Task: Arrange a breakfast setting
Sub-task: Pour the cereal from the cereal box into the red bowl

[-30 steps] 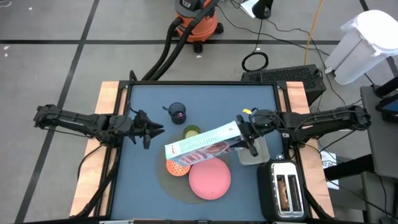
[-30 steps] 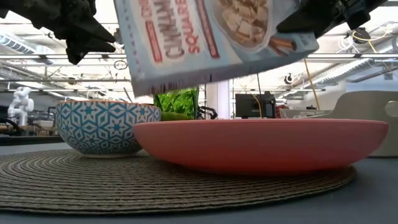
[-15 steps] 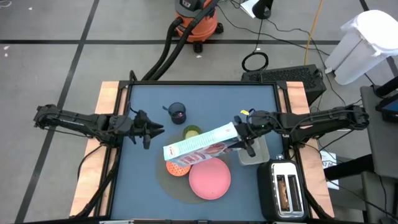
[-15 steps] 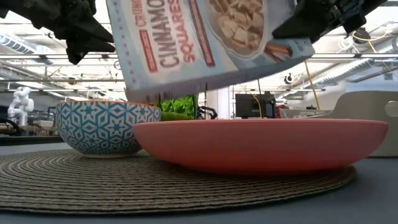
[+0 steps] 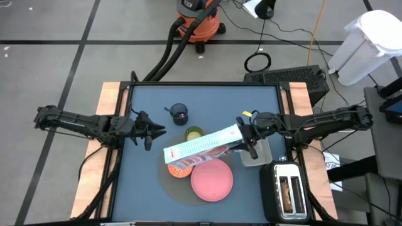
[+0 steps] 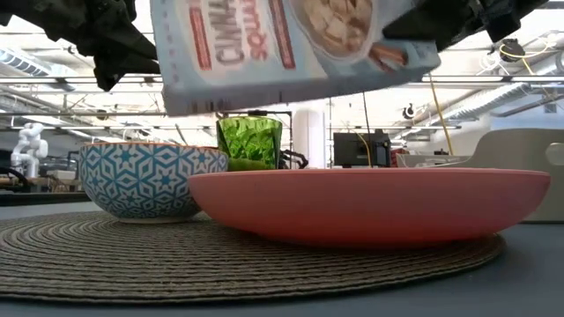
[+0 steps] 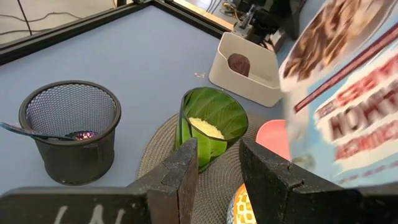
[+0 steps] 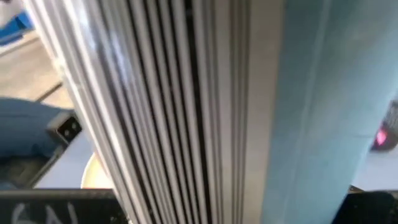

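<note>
- Pincer of the right arm [image 5: 246,139] is clamped on one end of the light-blue printed cardboard cereal box [image 5: 202,144], holding it off the blue counter [image 5: 151,182].
- Compared with a moment ago, the box sits higher in the low view: its lower edge now clears the green glass cup [image 6: 250,141], which it hid before.
- From above, the box has edged slightly toward the left arm; it lies tilted over the small orange bowl [image 5: 179,169] and the rim of the round pink plate [image 5: 211,179].
- Bowl and plate rest on the round grey woven mat [image 6: 220,260]; the cup stands just behind them.
- Left pincer [image 5: 152,130] hovers over the counter's left part, fingers [image 7: 180,180] parted and empty, unchanged.
</note>
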Available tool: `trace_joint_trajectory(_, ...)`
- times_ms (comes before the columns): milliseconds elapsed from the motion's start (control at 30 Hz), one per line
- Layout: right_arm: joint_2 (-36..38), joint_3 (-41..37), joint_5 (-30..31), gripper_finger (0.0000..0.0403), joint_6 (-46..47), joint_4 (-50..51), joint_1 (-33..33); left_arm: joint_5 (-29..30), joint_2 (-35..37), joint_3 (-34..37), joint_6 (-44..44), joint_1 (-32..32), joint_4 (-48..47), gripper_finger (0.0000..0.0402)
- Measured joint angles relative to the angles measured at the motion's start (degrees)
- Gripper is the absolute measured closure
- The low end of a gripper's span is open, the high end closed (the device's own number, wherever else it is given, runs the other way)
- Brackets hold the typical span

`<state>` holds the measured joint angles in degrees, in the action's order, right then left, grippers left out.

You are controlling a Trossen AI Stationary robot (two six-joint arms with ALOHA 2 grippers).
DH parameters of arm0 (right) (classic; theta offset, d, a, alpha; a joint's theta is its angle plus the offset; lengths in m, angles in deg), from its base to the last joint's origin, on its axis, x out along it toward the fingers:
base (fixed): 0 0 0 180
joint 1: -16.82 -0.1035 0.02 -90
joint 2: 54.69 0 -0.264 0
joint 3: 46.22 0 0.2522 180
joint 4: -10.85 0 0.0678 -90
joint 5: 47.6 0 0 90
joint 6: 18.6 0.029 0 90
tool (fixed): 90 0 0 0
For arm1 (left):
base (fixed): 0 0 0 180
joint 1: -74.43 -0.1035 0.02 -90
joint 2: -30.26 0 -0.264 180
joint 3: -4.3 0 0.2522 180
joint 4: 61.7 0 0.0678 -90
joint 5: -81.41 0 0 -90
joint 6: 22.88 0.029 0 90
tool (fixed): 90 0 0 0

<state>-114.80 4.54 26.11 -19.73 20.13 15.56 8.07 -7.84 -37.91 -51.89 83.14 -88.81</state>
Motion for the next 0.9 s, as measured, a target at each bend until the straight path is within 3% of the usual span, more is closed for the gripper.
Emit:
trace_joint_trajectory(433, 0.28, -0.14, 1.22, 0.0243, 0.01, 3.39, 0.00, 0.00, -0.02, 0.00, 0.24, 0.00, -0.01, 0.0277)
trace_joint_trajectory(667, 0.37, -0.12, 1.07, 0.0243, 0.39, -0.57, -0.02, 0.00, 0.00, 0.00, 0.18, 0.00, -0.01, 0.0277)
trace_joint_trajectory(800, 0.30, -0.15, 1.29, 0.0243, 0.42, 3.60, -0.02, 0.00, 0.00, 0.00, 0.25, 0.00, -0.01, 0.0277)
trace_joint_trajectory(900, 0.48, -0.20, 1.22, 0.0243, 0.44, 0.11, -0.05, -0.02, 0.00, 0.00, 0.46, 0.00, -0.04, 0.0277)
